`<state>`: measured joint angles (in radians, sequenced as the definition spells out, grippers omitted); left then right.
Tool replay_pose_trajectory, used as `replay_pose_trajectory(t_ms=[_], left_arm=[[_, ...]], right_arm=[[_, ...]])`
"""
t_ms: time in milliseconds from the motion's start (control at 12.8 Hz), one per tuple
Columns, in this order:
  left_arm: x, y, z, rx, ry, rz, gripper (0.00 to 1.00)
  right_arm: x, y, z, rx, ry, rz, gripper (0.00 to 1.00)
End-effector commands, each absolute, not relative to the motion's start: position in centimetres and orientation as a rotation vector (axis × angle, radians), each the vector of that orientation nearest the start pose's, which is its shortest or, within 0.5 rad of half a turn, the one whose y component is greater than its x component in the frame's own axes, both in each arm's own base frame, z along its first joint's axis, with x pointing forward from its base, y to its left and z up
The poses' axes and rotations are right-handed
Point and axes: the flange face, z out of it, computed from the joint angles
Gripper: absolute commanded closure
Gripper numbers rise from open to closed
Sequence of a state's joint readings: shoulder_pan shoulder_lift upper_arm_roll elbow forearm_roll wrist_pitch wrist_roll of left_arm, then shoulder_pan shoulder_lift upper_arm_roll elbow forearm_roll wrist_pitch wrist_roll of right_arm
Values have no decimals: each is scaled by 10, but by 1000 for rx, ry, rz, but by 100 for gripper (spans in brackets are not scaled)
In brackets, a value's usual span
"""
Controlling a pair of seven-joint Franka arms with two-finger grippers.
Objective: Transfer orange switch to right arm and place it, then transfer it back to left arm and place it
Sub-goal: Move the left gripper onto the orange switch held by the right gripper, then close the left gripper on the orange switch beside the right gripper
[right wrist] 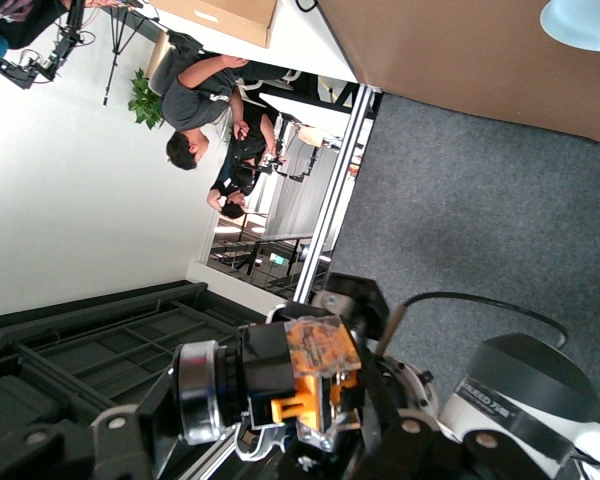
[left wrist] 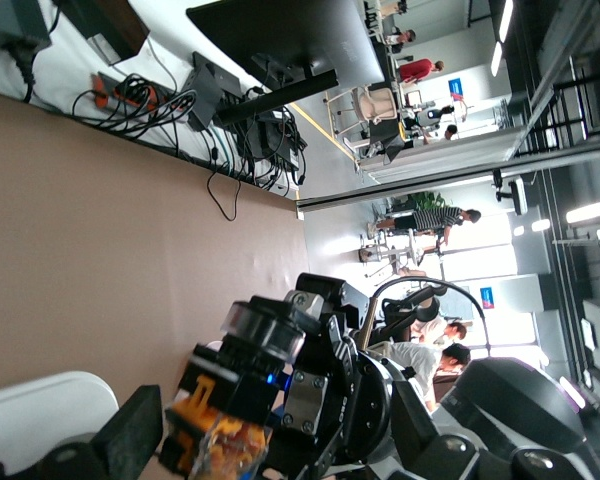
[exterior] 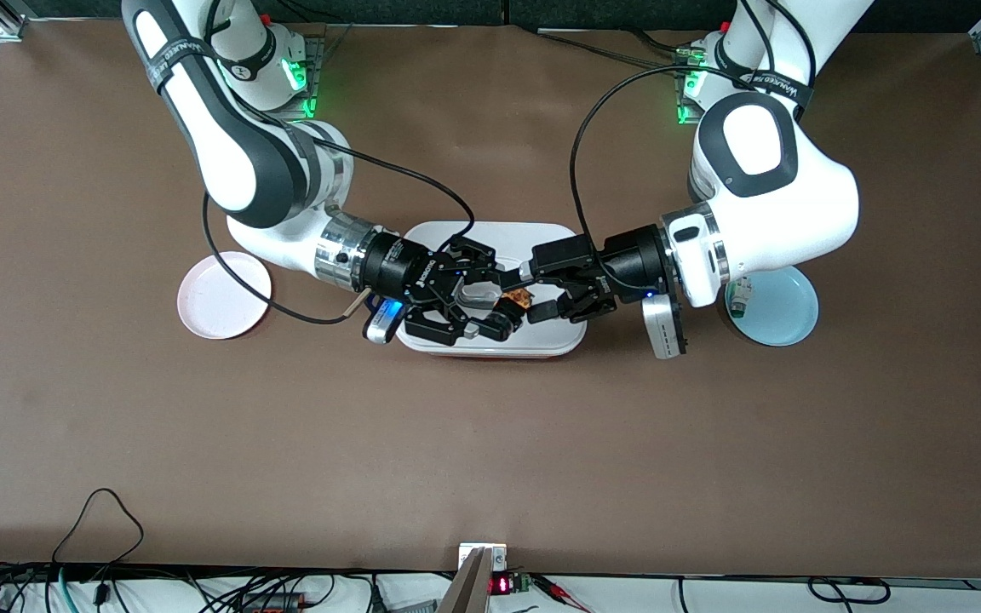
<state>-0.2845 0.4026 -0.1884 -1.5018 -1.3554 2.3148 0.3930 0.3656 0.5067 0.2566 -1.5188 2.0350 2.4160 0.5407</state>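
The orange switch (exterior: 518,298) hangs in the air over the white box (exterior: 542,234), between the two grippers. My right gripper (exterior: 499,303) is shut on its black cylindrical body (right wrist: 242,375), and the orange rear end (right wrist: 315,350) points toward the left arm. My left gripper (exterior: 531,295) is open, its fingers standing on either side of that orange rear end without closing on it. In the left wrist view the switch (left wrist: 220,425) sits close up, with one of my left fingers (left wrist: 130,440) beside it. Both arms reach in over the box lid.
A pink plate (exterior: 224,295) lies toward the right arm's end of the table. A pale blue plate (exterior: 784,311) toward the left arm's end carries a small white part (exterior: 739,298). Cables lie along the table edge nearest the front camera.
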Motion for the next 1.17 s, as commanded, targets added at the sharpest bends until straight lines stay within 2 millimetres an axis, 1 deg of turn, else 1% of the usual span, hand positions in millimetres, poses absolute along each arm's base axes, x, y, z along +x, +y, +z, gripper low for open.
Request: replay_pose_trajectory(t_ms=[0, 78, 157, 235, 313, 391, 470, 626, 704, 783, 1018, 1096], left_arm=[[646, -323, 498, 1882, -148, 350, 0], [646, -321, 498, 1877, -185, 358, 0], [648, -313, 498, 1868, -214, 349, 0], [648, -309, 495, 1862, -284, 343, 0], [652, -299, 490, 1882, -339, 354, 0], [653, -296, 489, 1891, -349, 352, 0], [655, -296, 487, 1891, -346, 350, 0], [658, -297, 477, 1896, -330, 333, 0], [658, -297, 477, 1894, -329, 333, 0], [658, -298, 478, 1893, -330, 333, 0], [656, -300, 486, 1890, -329, 332, 0], [658, -301, 499, 1882, -319, 339, 0]], right_arm=[[611, 407, 431, -1117, 1148, 736, 76], [612, 404, 436, -1108, 1145, 732, 76], [613, 402, 440, -1097, 1144, 732, 76], [614, 400, 443, -1092, 1141, 730, 76], [612, 400, 445, -1092, 1141, 733, 76], [612, 399, 445, -1083, 1155, 748, 76], [610, 399, 447, -1088, 1155, 748, 76], [608, 398, 449, -1090, 1154, 747, 76], [608, 398, 449, -1092, 1153, 747, 76], [608, 398, 449, -1092, 1156, 745, 76], [608, 394, 456, -1089, 1178, 727, 76], [608, 394, 456, -1088, 1183, 731, 76]])
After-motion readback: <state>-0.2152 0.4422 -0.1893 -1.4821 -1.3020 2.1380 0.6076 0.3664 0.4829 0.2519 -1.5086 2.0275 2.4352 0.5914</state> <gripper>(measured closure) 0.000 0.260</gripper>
